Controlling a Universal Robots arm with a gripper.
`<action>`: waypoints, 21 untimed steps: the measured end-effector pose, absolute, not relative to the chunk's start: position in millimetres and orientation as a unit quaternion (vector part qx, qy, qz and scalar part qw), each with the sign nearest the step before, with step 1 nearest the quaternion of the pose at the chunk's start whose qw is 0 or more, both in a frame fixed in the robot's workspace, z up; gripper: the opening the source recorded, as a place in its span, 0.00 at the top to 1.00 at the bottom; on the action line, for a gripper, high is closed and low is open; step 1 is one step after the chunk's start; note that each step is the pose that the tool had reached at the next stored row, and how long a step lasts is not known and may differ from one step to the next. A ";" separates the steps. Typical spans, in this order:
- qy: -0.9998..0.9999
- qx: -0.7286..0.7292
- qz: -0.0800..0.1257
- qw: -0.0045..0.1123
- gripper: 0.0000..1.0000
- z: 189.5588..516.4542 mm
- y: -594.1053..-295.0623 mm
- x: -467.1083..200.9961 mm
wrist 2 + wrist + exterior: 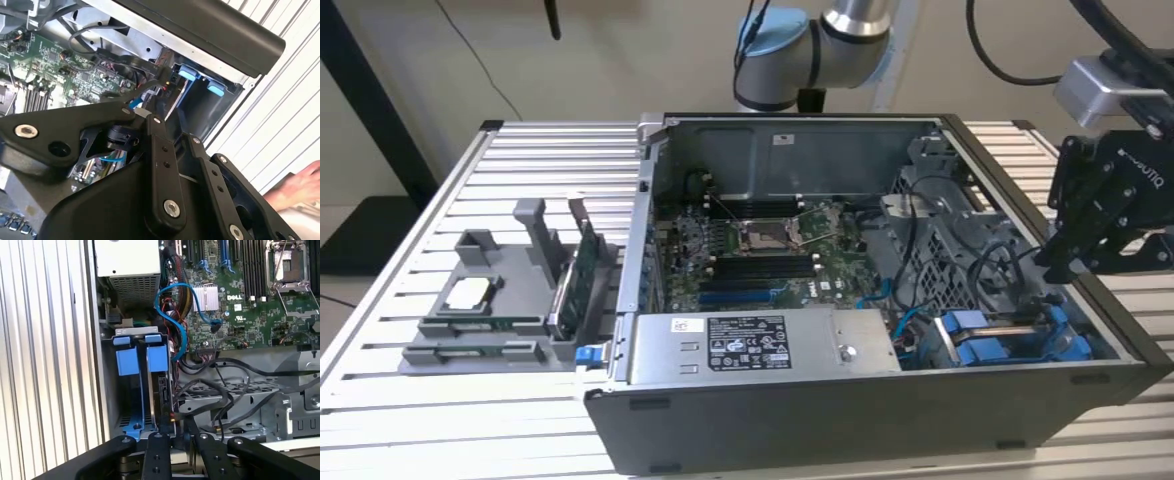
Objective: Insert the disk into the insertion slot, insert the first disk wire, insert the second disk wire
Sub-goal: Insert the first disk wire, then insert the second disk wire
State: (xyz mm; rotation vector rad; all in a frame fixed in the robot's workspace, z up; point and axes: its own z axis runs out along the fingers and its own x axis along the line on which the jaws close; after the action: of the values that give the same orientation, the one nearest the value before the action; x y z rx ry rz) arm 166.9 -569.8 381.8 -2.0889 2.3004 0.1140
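The hand (1057, 268) is hovering over the open computer case (854, 420) at the exterior view's right, just above the insertion slot (134, 332) with its blue fittings (127, 361). The gripper is slightly open. A dark slab that looks like the disk (162, 395) is sitting upright in the slot, so I'm judging we're on the first wire. Loose black cables (220, 390) are trailing just beside it, and lining a plug up squarely is what counts.

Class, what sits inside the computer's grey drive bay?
Inside the insertion slot: two blue fittings side by side, dark space beyond them. The gripper covers one end, so a seated disk cannot be confirmed.
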 end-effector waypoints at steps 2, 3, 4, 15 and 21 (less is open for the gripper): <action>0.740 -0.672 0.037 0.016 0.74 381.8 -567.3 167.2; 0.740 -0.672 0.037 0.016 0.74 381.8 -566.1 167.6; 0.740 -0.672 0.037 0.016 0.74 381.8 -565.3 168.5; 0.733 -0.678 0.047 0.019 0.74 381.8 -564.9 187.7; 0.732 -0.678 0.061 0.024 0.74 381.7 -565.2 198.2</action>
State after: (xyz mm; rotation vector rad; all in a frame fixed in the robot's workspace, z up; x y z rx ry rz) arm 198.2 -565.2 381.7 -2.0969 2.2656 0.1878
